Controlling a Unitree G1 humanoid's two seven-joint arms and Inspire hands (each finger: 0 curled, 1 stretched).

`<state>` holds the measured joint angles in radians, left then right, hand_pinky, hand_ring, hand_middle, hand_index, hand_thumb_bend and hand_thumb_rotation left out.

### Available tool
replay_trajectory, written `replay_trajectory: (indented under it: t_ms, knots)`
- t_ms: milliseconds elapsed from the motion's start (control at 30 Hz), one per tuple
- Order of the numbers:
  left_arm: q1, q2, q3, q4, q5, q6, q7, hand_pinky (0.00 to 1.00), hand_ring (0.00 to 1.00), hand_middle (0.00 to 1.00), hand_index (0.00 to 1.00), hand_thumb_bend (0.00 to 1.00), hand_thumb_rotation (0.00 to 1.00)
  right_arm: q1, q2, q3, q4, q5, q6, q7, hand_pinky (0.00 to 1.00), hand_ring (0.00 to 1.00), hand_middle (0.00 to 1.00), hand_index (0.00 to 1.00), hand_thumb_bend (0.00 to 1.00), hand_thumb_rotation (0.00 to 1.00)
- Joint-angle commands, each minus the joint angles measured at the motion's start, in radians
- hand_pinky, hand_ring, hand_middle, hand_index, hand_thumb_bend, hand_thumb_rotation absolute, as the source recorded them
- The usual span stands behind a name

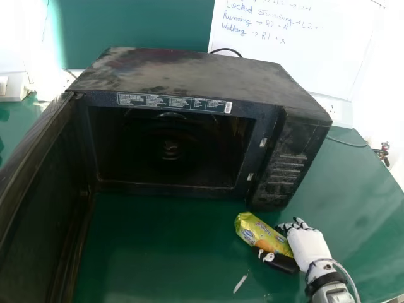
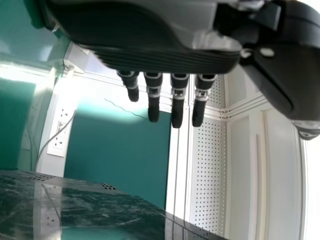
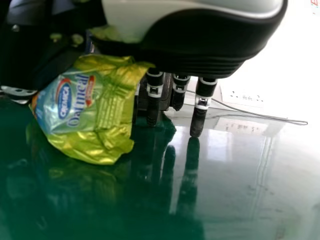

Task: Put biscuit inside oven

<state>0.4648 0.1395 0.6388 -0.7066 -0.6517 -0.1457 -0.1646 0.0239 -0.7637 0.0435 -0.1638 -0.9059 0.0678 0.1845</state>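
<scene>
Biscuit packet (image 1: 255, 232) lies at the lower right of the head view, on the table in front of the oven and outside it. Largest is the green table (image 1: 164, 246), spreading over the lower part of the frame and up both sides. Across the middle and upper part sits the dark oven (image 1: 189, 72), its cavity open to the front and its control panel (image 1: 284, 167) right of the cavity. The oven door (image 1: 38, 170) stands swung wide along the left edge. A whiteboard (image 1: 322, 57) with handwriting fills much of the upper right. The right hand (image 1: 307, 246) is at the lower right, its fingers extended and set apart from the thumb, with the packet between; how firmly it is held is hard to tell. The left hand (image 2: 165, 57), in the left wrist view, has its fingers straight, and the thumb stands well away from them. The packet is yellow-green, slanting from upper left to lower right. Smallest is a pale mark (image 1: 240, 283) on the table, near the bottom centre-right.
</scene>
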Motion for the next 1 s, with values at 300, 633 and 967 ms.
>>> replay_trajectory:
  t_ms: [300, 633, 967]
  knots:
    - [0.009, 0.003, -0.003, -0.017, 0.003, -0.004, 0.000, 0.97, 0.92, 0.91, 0.90, 0.96, 0.94, 0.003, 0.013, 0.017, 0.067, 0.075, -0.035, -0.001, 0.74, 0.82, 0.86, 0.81, 0.94, 0.53]
    - [0.014, -0.002, -0.006, -0.027, 0.002, -0.004, 0.006, 0.97, 0.92, 0.90, 0.89, 0.95, 0.94, -0.038, 0.020, 0.032, 0.108, 0.080, -0.066, -0.066, 0.30, 0.40, 0.53, 0.63, 0.91, 0.36]
    - [0.012, 0.001, -0.003, -0.024, -0.006, -0.002, 0.006, 0.97, 0.92, 0.91, 0.89, 0.95, 0.93, -0.056, 0.026, 0.037, 0.106, 0.126, -0.061, -0.058, 0.21, 0.32, 0.42, 0.49, 0.91, 0.16]
